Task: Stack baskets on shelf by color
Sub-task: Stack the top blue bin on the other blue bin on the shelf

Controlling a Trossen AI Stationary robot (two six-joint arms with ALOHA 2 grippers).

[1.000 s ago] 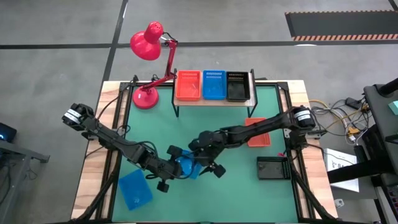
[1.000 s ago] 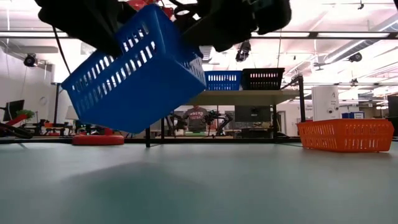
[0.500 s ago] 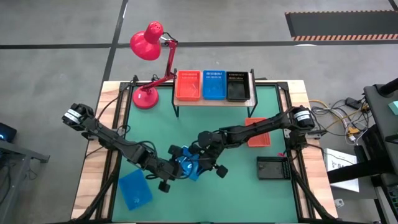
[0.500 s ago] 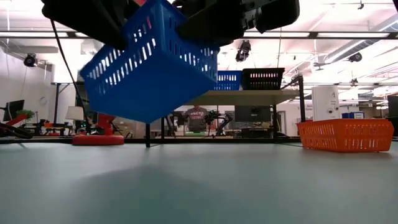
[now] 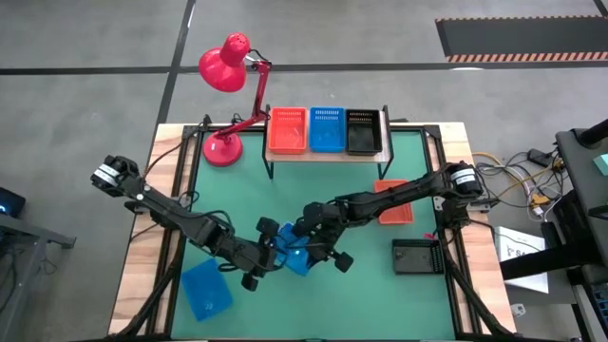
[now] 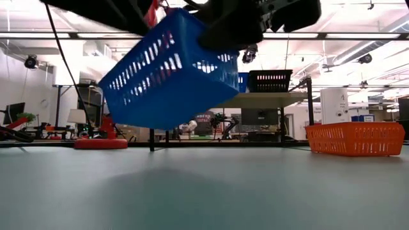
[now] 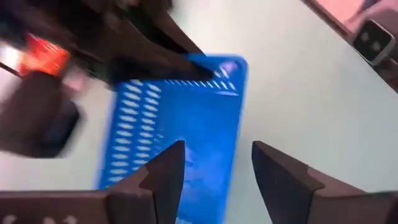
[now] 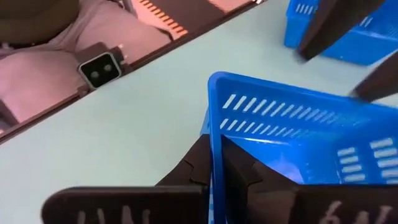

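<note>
Right tool clamping blue basket rim, no legible writing

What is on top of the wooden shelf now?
On the shelf stand three baskets side by side: an orange-red basket, a blue basket and a black basket. Whether more baskets are nested inside them cannot be seen.

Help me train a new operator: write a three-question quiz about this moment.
1. True or false: the tilted blue basket rests on the table.
2. Which clamps its wall?
A. left gripper
B. right gripper
3. Fill in: the middle basket on the shelf is ___.
Key: 1 false; 2 B, the left gripper's fingers are spread clear of it; 3 blue.
</note>
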